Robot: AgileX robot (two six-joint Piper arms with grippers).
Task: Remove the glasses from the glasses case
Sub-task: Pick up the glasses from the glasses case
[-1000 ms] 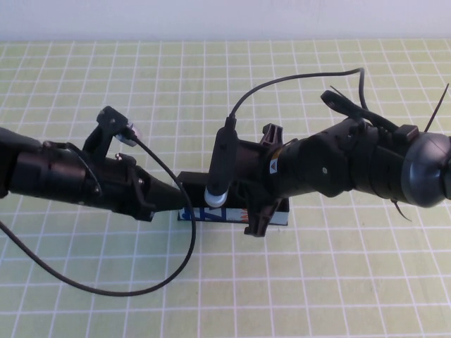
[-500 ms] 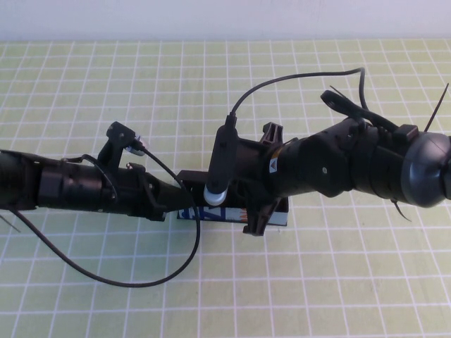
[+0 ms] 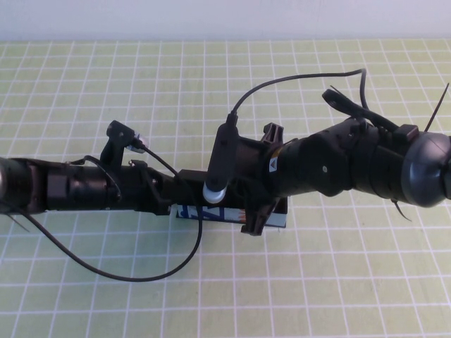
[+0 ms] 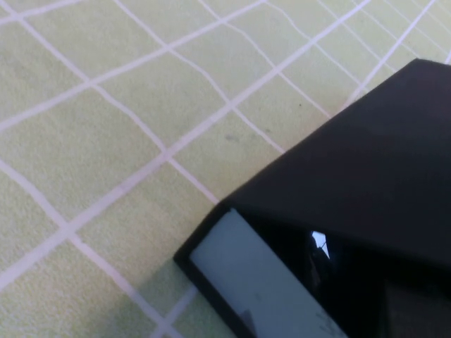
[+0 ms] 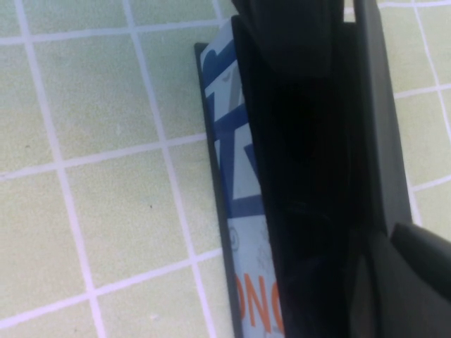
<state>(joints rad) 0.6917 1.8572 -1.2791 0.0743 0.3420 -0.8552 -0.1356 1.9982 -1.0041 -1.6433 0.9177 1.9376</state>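
The glasses case (image 3: pixel 211 213) lies mid-table, its white front with blue and orange print facing the near edge. My left gripper (image 3: pixel 175 199) reaches in level from the left and meets the case's left end. In the left wrist view the black lid (image 4: pixel 366 155) sits closed above the white side (image 4: pixel 246 274), its front edge dark and shiny. From the right, my right gripper (image 3: pixel 255 218) is shut and sits over the case's right half, hanging down past the front. The right wrist view shows the printed front (image 5: pixel 232 162) beside the black lid (image 5: pixel 310 176). The glasses are hidden.
A green cloth with a white grid (image 3: pixel 317 282) covers the table. The left arm's black cable (image 3: pixel 127 274) loops over the cloth in front of the case. The right arm's cable (image 3: pixel 296 79) arches above and behind the case. A white wall runs along the far edge.
The left arm has flattened out and slid right, bringing its gripper up against the case's left end. The right arm and the case have not moved.
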